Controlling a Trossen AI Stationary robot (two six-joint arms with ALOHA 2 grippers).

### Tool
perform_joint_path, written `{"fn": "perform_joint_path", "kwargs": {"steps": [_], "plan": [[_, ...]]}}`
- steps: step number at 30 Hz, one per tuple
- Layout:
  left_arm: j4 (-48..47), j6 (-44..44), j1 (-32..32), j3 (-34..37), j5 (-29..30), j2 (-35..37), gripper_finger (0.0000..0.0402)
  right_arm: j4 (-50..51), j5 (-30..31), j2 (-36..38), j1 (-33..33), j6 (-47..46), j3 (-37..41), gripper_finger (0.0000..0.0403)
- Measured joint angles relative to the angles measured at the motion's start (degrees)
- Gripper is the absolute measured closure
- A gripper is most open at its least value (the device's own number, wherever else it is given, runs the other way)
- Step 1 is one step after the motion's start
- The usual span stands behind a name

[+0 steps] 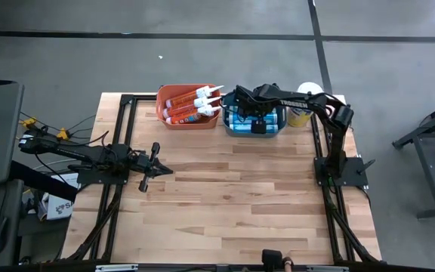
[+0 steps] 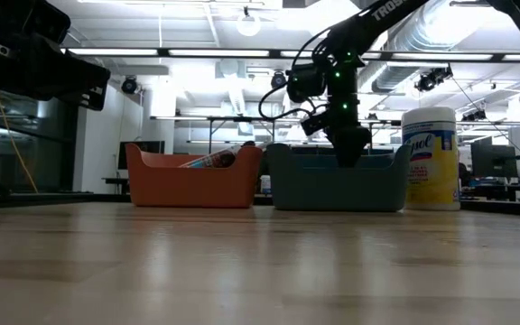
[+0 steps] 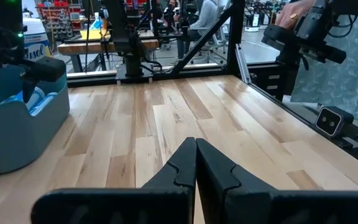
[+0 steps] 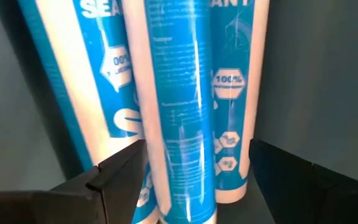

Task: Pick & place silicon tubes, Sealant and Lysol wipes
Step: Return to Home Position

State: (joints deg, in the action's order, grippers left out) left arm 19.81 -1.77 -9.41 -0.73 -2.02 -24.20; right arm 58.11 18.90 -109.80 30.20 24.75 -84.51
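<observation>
Lysol wipes [image 2: 430, 158] stand upright on the worktop [image 1: 240, 196], just beside the blue bin [image 2: 332, 185]. The right gripper [image 4: 194, 165] points down into that bin, fingers spread either side of a blue sealant tube [image 4: 179, 93]. The left gripper [image 3: 196, 163] is held high and level over the worktop's left side, fingers pressed together and empty.

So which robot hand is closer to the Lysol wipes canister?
Right. The right hand is at the blue bin next to the Lysol wipes; the left hand sits far across the table.
</observation>
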Motion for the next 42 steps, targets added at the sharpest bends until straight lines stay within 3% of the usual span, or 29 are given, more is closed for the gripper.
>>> {"fn": "perform_joint_path", "kwargs": {"steps": [15,22,30,35,42], "plan": [[-0.04,-0.34,0.02,0.0,0.02,-0.01,0.0402,-1.88,-2.35,1.49,0.59,-7.87,0.02,0.0136],[-0.33,-0.34,0.01,0.0,0.04,0.0,0.0402,-1.75,-2.97,1.49,0.55,-14.23,0.02,0.0221],[-0.31,-0.34,0.02,0.0,0.07,0.0,0.0402,0.82,-3.28,1.49,1.34,-38.0,0.02,0.0387],[-0.28,-0.34,0.01,0.0,0.07,0.01,0.0402,0.43,-4.42,1.49,1.89,-45.08,0.02,0.0384],[-0.28,-0.32,0.0,0.0,0.28,-0.01,0.0402,0.8,-5.82,1.49,2.07,-47.41,0.02,0.0399]]}}
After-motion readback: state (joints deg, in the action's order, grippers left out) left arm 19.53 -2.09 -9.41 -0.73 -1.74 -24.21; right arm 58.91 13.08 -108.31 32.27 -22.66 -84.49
